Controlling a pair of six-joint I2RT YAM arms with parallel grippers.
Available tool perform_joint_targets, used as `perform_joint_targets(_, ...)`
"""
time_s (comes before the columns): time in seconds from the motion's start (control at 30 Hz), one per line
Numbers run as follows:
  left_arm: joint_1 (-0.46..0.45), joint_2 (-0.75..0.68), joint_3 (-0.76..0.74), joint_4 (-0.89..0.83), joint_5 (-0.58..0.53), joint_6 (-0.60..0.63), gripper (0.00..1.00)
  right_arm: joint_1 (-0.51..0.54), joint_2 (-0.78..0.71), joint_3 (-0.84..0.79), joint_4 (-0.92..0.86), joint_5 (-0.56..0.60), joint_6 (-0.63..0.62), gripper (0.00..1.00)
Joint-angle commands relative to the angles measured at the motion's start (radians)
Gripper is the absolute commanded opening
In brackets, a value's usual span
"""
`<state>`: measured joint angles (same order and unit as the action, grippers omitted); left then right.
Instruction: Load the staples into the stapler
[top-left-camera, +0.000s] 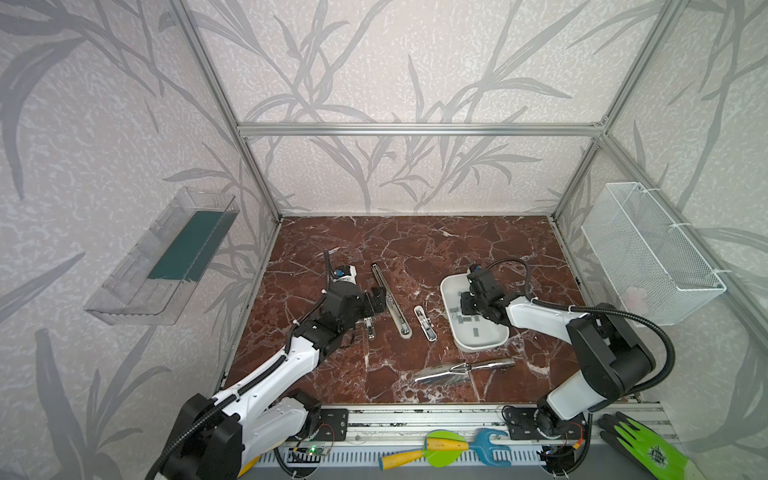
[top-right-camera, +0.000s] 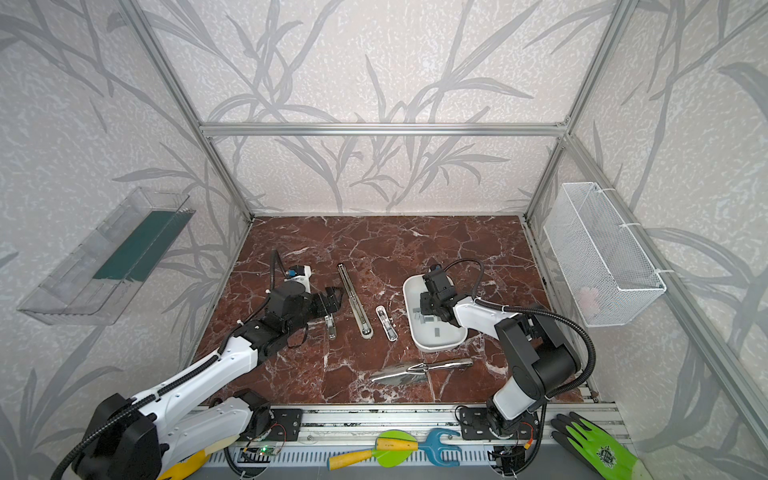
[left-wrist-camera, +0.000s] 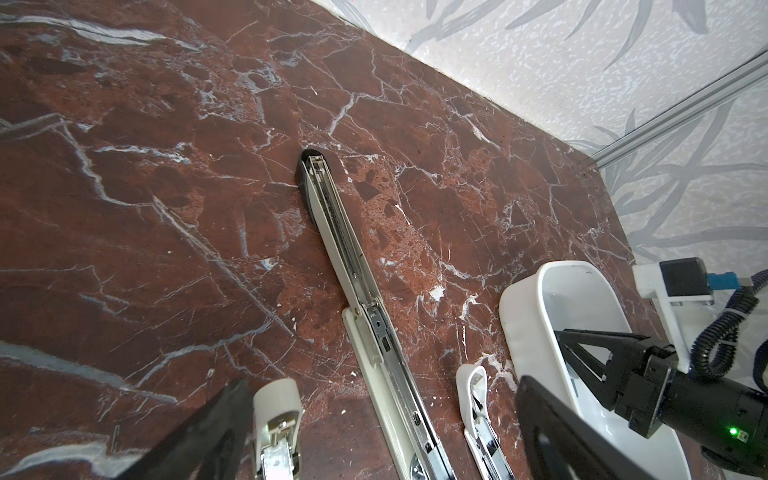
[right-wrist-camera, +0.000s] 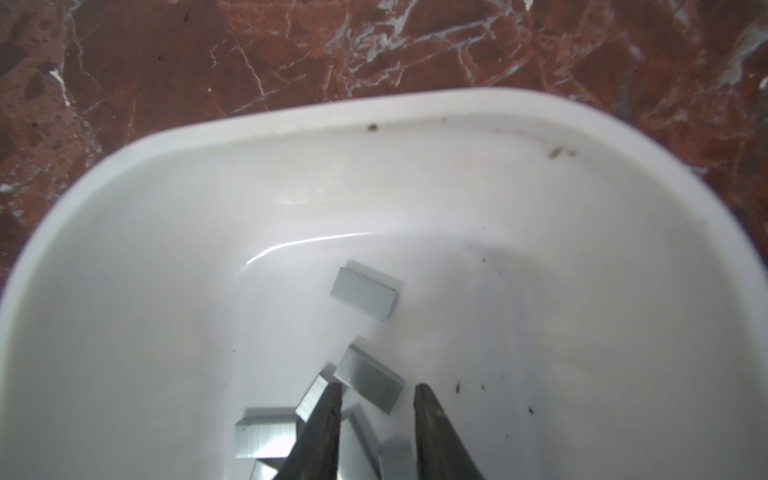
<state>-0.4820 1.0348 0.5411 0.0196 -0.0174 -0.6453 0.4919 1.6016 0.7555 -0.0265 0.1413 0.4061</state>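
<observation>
Marble tabletop (top-left-camera: 415, 249) supports a white tray (right-wrist-camera: 249, 137) that corrals the staples (right-wrist-camera: 369, 377); right pincer (right-wrist-camera: 379, 387), narrowly parted and empty, straddles one of them, evidently for pickup.

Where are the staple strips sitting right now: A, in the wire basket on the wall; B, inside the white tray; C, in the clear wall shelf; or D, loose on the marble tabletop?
B: the grey staple strips lie on the floor of the white tray, with the open right gripper lowered among them.
</observation>
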Motion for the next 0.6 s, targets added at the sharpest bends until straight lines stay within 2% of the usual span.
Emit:
perform_joint_targets(0.0,0.003,-0.025,-0.010,-0.010,-0.026,0.015,0.99,0.007,0.015,-0.008,-0.015,0.028,0.025,0.32)
perform_joint_targets(0.27,0.003,-0.035,-0.012,-0.020,-0.032,0.013,0.99,0.023,0.036,-0.003,-0.020,0.035,0.018,0.37)
perform_joint_targets(0.57,0.003,-0.054,-0.013,-0.032,-0.047,0.019,0.99,0.021,0.083,0.030,-0.041,0.079,0.038,0.38)
